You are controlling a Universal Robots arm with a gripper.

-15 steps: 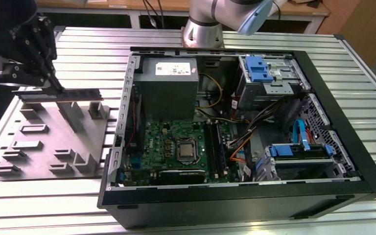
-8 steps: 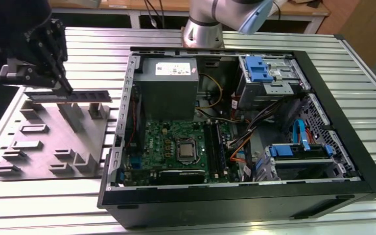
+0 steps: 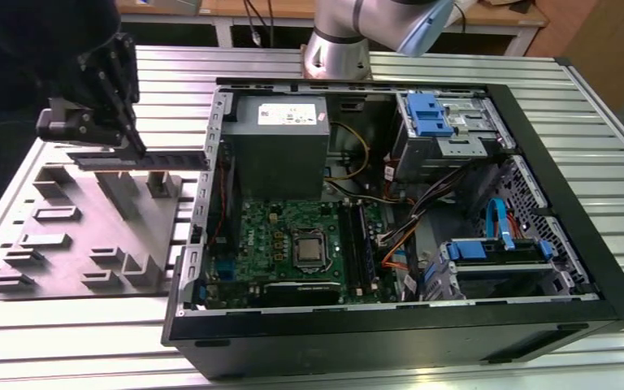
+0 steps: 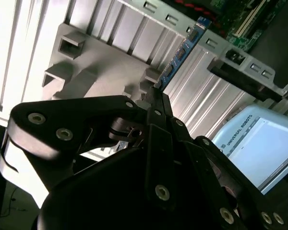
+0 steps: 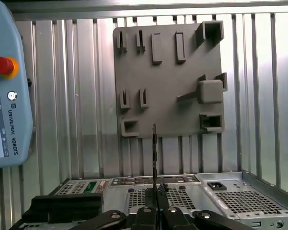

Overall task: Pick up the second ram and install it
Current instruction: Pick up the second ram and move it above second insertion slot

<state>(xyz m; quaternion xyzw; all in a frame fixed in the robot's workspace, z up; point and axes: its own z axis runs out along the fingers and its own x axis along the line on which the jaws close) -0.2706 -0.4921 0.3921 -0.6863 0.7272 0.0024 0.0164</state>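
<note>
My gripper hangs at the exterior view's left, above the grey fixture plate and just outside the open computer case. It is shut on the second ram, a long thin dark stick held level, its free end reaching toward the case wall. In the second wrist view the ram sticks out of the closed fingers, blue with small chips. Seen edge-on in the first wrist view, the ram rises from the gripper. The black memory slots lie beside the green motherboard inside the case.
The grey power supply sits at the case's far side, with blue drive bays and cables at the exterior view's right. The fixture plate carries several raised holders. A teach pendant lies on the slatted table.
</note>
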